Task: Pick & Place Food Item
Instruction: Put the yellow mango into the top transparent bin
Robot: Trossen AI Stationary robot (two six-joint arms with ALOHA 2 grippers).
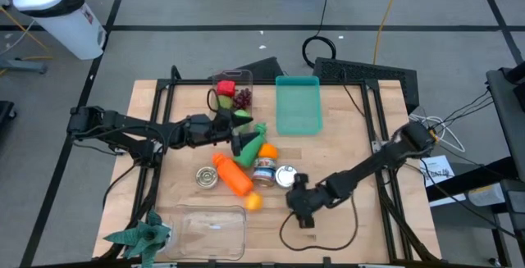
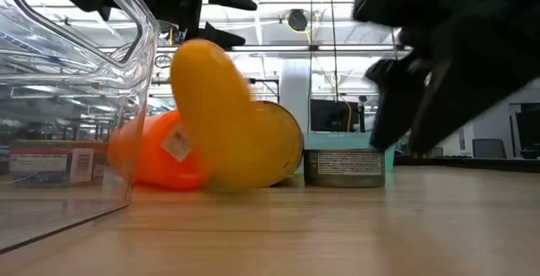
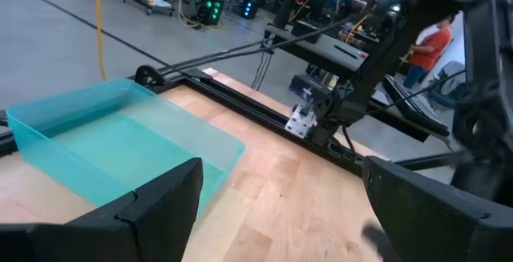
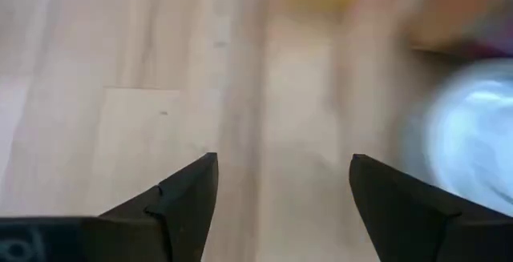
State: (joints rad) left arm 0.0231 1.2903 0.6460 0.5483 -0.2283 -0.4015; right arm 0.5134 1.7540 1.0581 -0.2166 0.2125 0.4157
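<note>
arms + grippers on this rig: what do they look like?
Two dark, near-black jointed arms of slim tube links with bulkier joints. Left gripper and right gripper each end in two matte black, wedge-shaped fingers. A black cable loops on the table by the right arm; pale markings show at the right gripper's base.

Wooden table (image 1: 344,161) is seen under both grippers. White bin (image 1: 57,10) is set on the floor, off the table, far behind left gripper (image 1: 246,143). Blk cable loop (image 1: 285,233) is laid on the tabletop just beside right gripper (image 1: 303,215), on its near-edge side. Coiled blk cable (image 1: 305,51) and yellow cable (image 1: 381,22) are seen on the floor beyond the table. Papers (image 1: 439,170) are left off the table's right edge, well apart from right gripper. A person in orange top (image 3: 431,44) is seen in the bkgd, far ahead of left gripper.
</note>
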